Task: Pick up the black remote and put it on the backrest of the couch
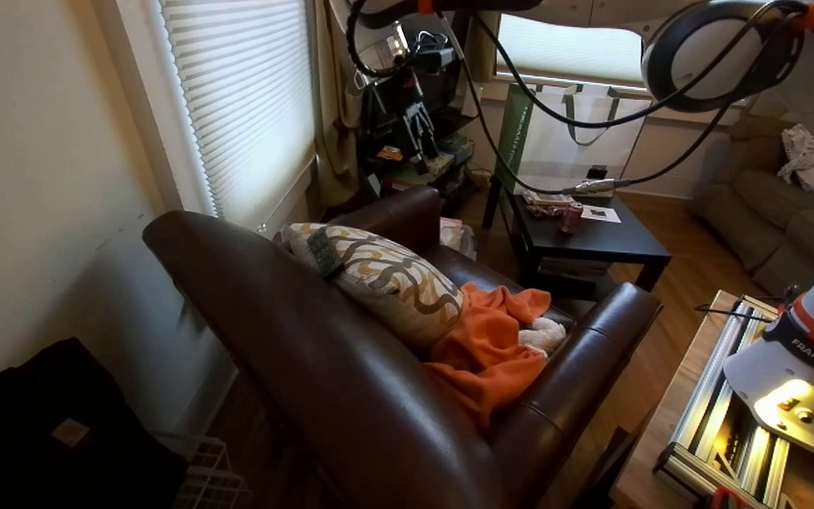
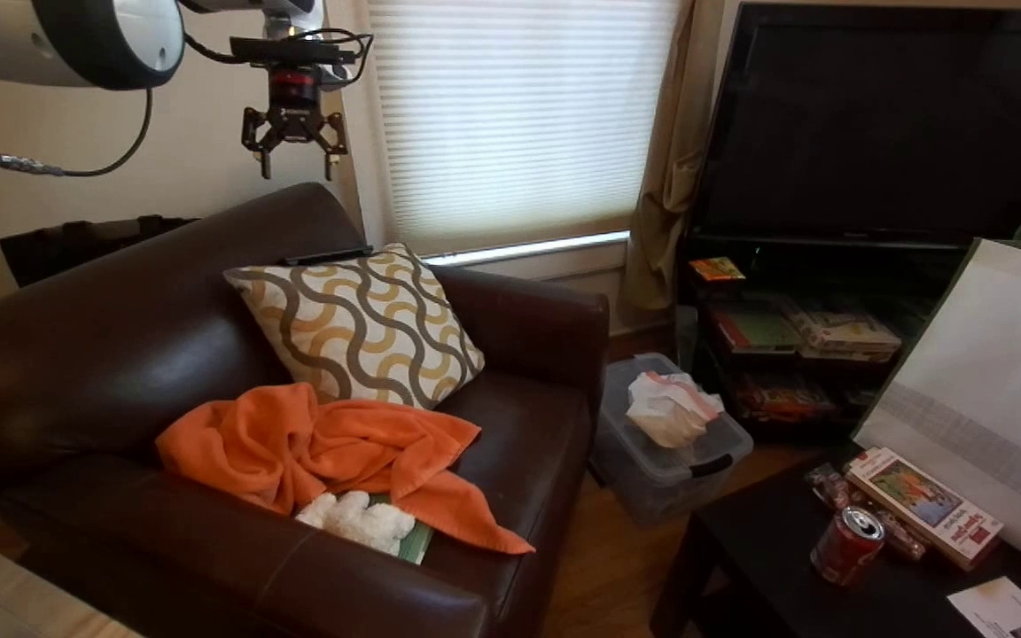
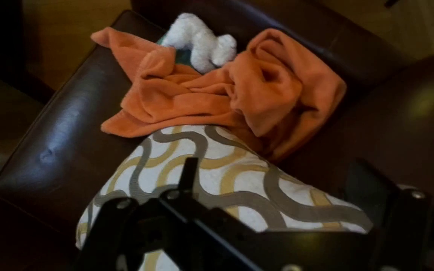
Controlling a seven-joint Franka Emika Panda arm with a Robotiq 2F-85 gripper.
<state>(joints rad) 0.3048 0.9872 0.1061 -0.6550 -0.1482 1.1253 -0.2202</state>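
Black remote (image 2: 328,256) lay on the top edge of the wave-patterned cushion (image 2: 364,328), right by the backrest of the leather couch (image 1: 315,353); couldn't tell if remote and leather touched. Main risk, I judged: soft perch, so pressing down could sink the cushion and drop the remote behind it. Second: the rounded, glossy leather top could let it slide off if released tilted. Gripper (image 2: 298,166) hung above, jaws spread wide, nothing between them, touching nothing. Pick not yet made.
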